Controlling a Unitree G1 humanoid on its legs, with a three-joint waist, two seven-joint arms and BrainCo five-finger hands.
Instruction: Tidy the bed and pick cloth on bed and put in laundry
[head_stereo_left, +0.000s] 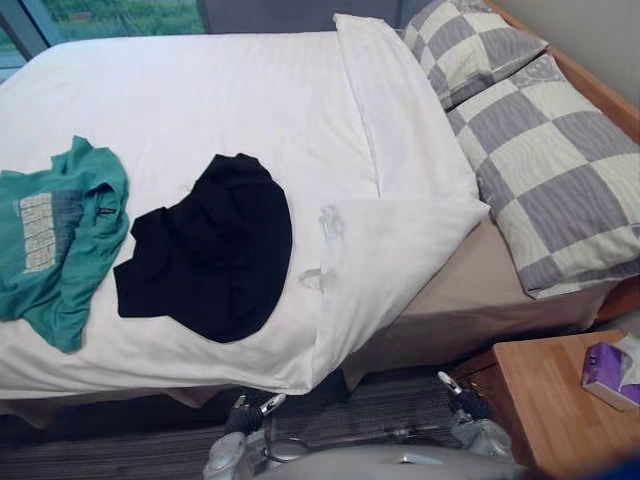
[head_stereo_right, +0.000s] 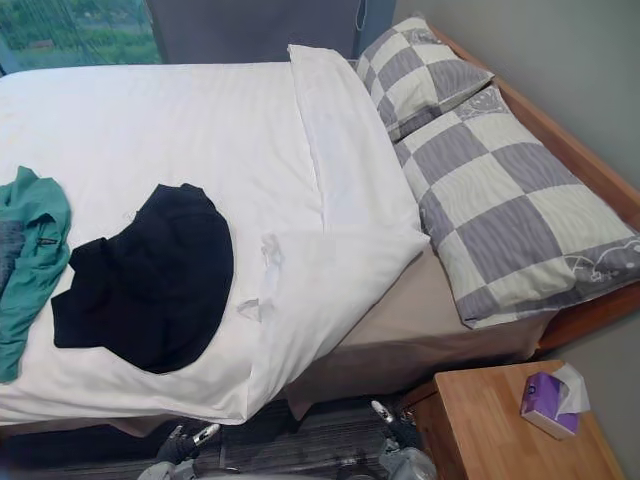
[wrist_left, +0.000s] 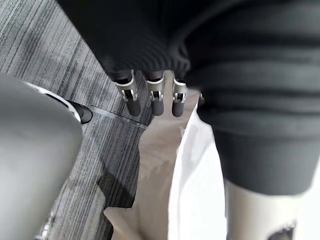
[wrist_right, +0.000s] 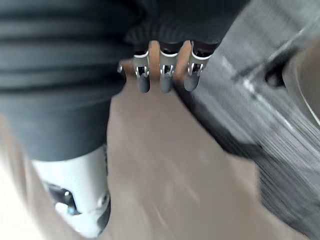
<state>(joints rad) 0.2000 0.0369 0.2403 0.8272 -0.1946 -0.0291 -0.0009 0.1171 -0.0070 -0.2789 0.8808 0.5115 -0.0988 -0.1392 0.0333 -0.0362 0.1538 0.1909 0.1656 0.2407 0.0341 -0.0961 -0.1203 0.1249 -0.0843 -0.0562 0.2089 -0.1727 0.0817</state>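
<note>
You are at the very start: nothing is picked up yet and the bed is not made. The crumpled black garment (head_stereo_left: 210, 245) lies on the white duvet (head_stereo_left: 200, 100), near the bed's front edge. A teal t-shirt with a pale print (head_stereo_left: 60, 240) lies just beside the black garment, on the window side. On the black garment's other side, towards the two grey-and-cream checked pillows (head_stereo_left: 560, 180), the duvet corner is folded back off the beige sheet (head_stereo_left: 470, 290).

Your left hand (head_stereo_left: 245, 415) hangs below the bed edge, straight in front of the black garment, fingers loose and holding nothing. Your right hand (head_stereo_left: 468, 405) hangs low too, well apart from the black garment on the pillow side, fingers relaxed and empty.

The left hand looks the better placed, I think. Raise it over the edge, reach onto the black garment and close the fingers on a good bunch of cloth. Soft fabric will trail, so gather plenty before lifting.
</note>
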